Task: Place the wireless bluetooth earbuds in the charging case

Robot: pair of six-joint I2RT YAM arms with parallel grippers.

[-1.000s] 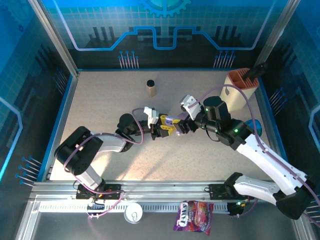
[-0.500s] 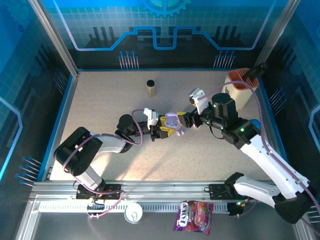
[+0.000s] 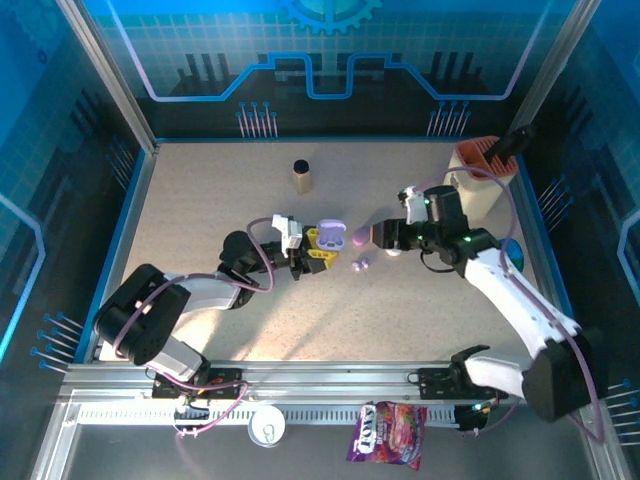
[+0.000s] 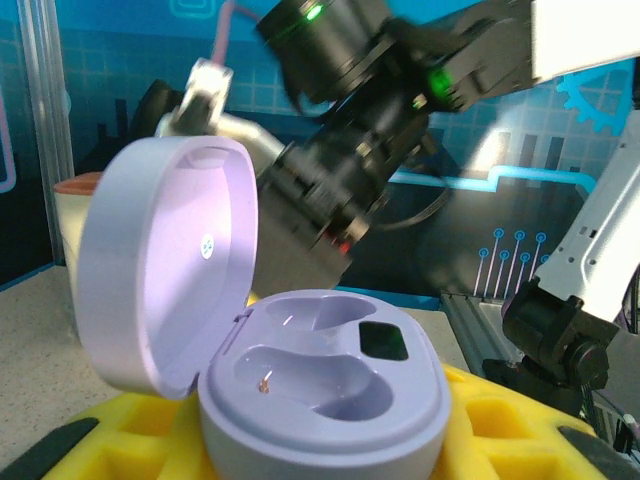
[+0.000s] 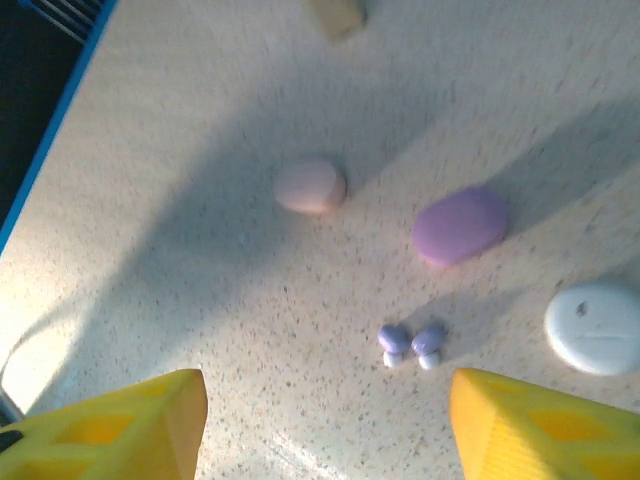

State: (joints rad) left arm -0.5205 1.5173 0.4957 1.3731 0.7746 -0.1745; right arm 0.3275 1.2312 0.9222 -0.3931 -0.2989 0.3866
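speckled beige tabletop [image 3: 200, 200], purple earbuds [image 5: 427, 341] lying loose; blue circuit-print walls [image 3: 330, 50].

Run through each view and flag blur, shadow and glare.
Top external: sharp, with a bright patch on the table near the bases. Left wrist: open purple charging case crisp, right arm behind it blurred. Right wrist: soft throughout, broad shadow bands cross the table, purple earbuds fuzzy.
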